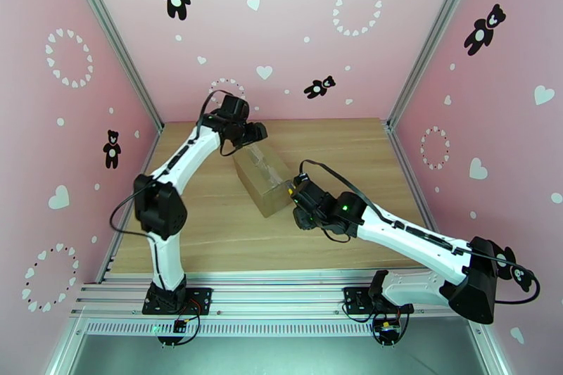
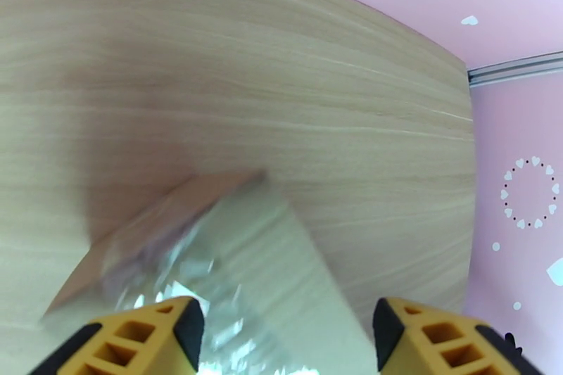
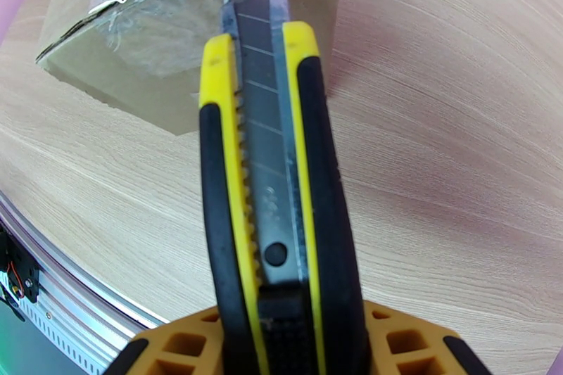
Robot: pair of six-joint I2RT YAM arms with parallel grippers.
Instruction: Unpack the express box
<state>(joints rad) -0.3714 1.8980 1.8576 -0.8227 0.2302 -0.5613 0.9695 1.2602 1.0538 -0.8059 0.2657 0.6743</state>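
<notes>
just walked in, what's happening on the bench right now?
The right gripper is shut on a yellow and black utility knife. The blade is extended, with its tip against the taped top edge of the express box at the box's near end. The left gripper has its fingers spread above the box's far end; whether they press on it is unclear. The box lies on the wooden table, and its top flaps look closed under the tape.

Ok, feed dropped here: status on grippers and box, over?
Left gripper open, above far end of express box. Right gripper shut on utility knife, blade at box's near end. Box closed, taped. No obstruction seen.
</notes>
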